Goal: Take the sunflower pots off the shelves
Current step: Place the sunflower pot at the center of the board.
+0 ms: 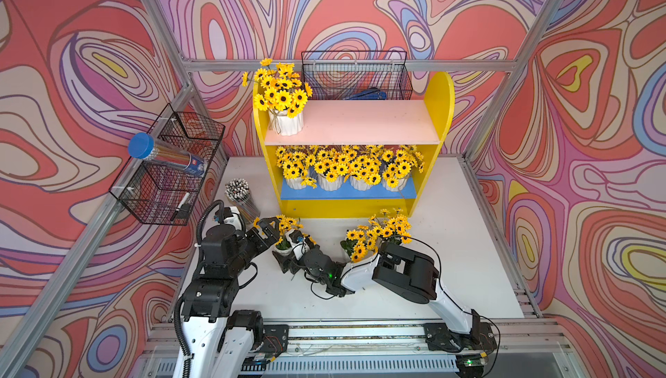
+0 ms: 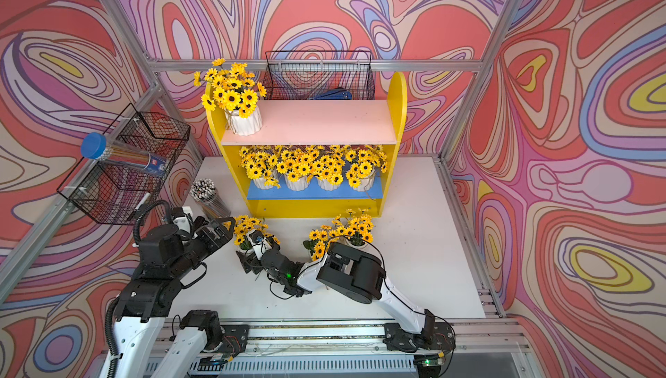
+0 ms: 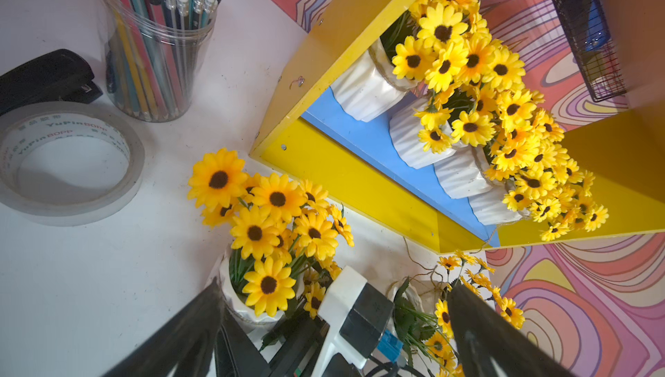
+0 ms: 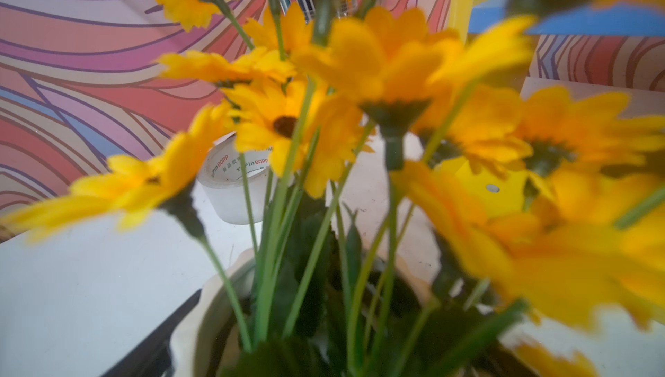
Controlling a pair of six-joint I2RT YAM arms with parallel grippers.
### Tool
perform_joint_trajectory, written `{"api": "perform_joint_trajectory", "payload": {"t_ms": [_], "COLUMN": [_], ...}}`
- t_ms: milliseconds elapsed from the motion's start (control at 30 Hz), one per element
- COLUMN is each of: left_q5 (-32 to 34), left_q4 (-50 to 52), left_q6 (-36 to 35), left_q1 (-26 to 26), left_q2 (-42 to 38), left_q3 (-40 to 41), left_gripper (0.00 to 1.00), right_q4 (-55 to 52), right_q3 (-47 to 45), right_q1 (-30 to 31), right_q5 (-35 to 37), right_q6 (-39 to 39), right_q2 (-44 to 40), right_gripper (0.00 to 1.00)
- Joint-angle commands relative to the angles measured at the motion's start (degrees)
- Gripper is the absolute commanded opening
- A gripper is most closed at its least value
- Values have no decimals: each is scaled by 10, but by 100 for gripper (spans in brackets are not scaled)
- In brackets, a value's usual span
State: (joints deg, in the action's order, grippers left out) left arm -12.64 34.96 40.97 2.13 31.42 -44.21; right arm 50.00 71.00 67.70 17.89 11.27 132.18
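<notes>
The yellow shelves [image 1: 438,105] hold one sunflower pot [image 1: 286,123] on the pink upper board and several pots [image 1: 329,182] in a row on the blue lower board. Three more pots stand on the table: one at the left [image 1: 283,249] and two at the right [image 1: 389,230], partly behind my right arm. My right gripper [image 1: 288,255] reaches across to the left pot, its jaws wide, with the pot [image 4: 216,296] between them and one finger [image 4: 151,343] beside its wall. My left gripper [image 3: 334,285] hovers open just left of that pot.
A clear cup of pencils [image 1: 239,196], a tape roll [image 3: 68,163] and a black stapler [image 3: 46,76] sit on the table left of the shelves. Black wire baskets hang on the back wall [image 1: 356,77] and the left wall [image 1: 169,167].
</notes>
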Motion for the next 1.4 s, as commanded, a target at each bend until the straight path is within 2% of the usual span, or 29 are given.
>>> {"api": "perform_joint_trajectory", "payload": {"t_ms": [0,167,400,533,600,700,767,800,833,867,1067,1367], "left_q5": [-4,5,6,4,4,6,8,9,9,7,8,9], "left_q4": [10,14,19,22,24,29,33,33,35,35,27,29], "left_q6": [8,9,10,10,12,13,12,12,13,15,25,18], "left_q1": [-3,-3,-3,-3,-2,-3,-3,-3,-3,-3,-3,-3], "left_q2": [-14,-36,-53,-59,-63,-70,-74,-74,-76,-77,-88,-77], "left_q3": [6,15,19,16,13,13,13,13,14,16,25,8], "left_gripper": [99,99,99,99,99,99,99,99,99,99,99,99], "right_q4": [-203,-208,-220,-240,-242,-244,-252,-254,-264,-268,-294,-255], "right_q3": [-23,-44,-43,-26,-28,-28,-28,-29,-27,-28,-27,-73], "right_q1": [-4,2,20,29,30,33,32,34,34,35,43,45], "right_q5": [0,8,28,44,52,56,61,64,67,69,83,118], "right_q6": [40,69,63,51,53,56,60,62,67,71,75,65], "right_q2": [76,69,70,84,84,85,85,86,86,85,80,14], "right_gripper": [20,25,29,37,50,61,77,89,91,97,98,98]}}
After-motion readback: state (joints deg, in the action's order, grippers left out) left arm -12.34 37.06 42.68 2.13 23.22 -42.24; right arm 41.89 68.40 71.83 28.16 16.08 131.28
